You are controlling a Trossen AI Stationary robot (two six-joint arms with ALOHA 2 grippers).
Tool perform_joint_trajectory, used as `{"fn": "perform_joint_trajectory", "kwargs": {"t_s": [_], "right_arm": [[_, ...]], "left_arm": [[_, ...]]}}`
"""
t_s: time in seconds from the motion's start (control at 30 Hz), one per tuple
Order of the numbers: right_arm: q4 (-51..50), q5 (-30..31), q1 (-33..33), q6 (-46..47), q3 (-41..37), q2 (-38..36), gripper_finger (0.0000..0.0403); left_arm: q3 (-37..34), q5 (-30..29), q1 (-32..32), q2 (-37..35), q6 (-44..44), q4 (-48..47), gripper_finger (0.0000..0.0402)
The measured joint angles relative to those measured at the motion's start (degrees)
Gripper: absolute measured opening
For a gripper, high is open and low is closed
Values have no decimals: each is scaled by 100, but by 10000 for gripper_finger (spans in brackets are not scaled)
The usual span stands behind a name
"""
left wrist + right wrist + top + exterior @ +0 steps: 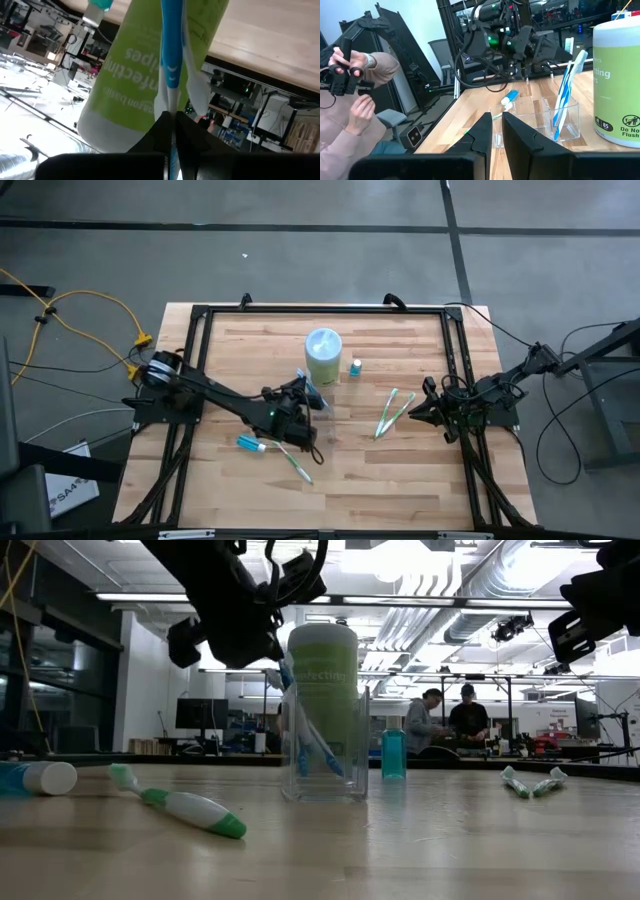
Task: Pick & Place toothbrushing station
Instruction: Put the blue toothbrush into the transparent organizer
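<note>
A small clear tumbler (350,780) (545,120) stands on the table in front of a green wipes canister (323,355) (322,670). My left gripper (308,395) (172,122) hangs just above it, shut on a blue-and-white toothbrush (310,735) (170,65). One green-and-white toothbrush (185,808) (295,462) lies flat near the front beside a blue-and-white toothpaste tube (250,443) (40,778). Two more green-and-white toothbrushes (393,412) (532,782) lie to the right. My right gripper (497,127) (425,408) waits at the right edge, a narrow gap between its fingers, holding nothing. My left gripper pinches the blue-and-white toothbrush by its upper end (171,107) between the two fingers. The fingers come from the table's left, tipped a little downward. The brush slants down below them, and its lower end (335,768) is inside the tumbler. Whether it touches the bottom does not show.
A small blue bottle (355,367) (393,753) stands right of the canister. A black frame (320,308) runs around the tabletop. Bare wood lies in the middle front. A person holding a controller (345,75) sits beyond the table's front side; people stand far behind.
</note>
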Motion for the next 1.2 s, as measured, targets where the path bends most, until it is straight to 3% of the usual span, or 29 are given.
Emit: {"fn": "perform_joint_trajectory", "kwargs": {"t_s": [0.23, 1.2], "right_arm": [[0, -1, -1, -1, 0, 1, 36], [0, 1, 1, 0, 0, 1, 36]], "left_arm": [[0, 324, -22, 169, 2, 2, 3], [0, 171, -25, 219, 287, 448, 26]]}}
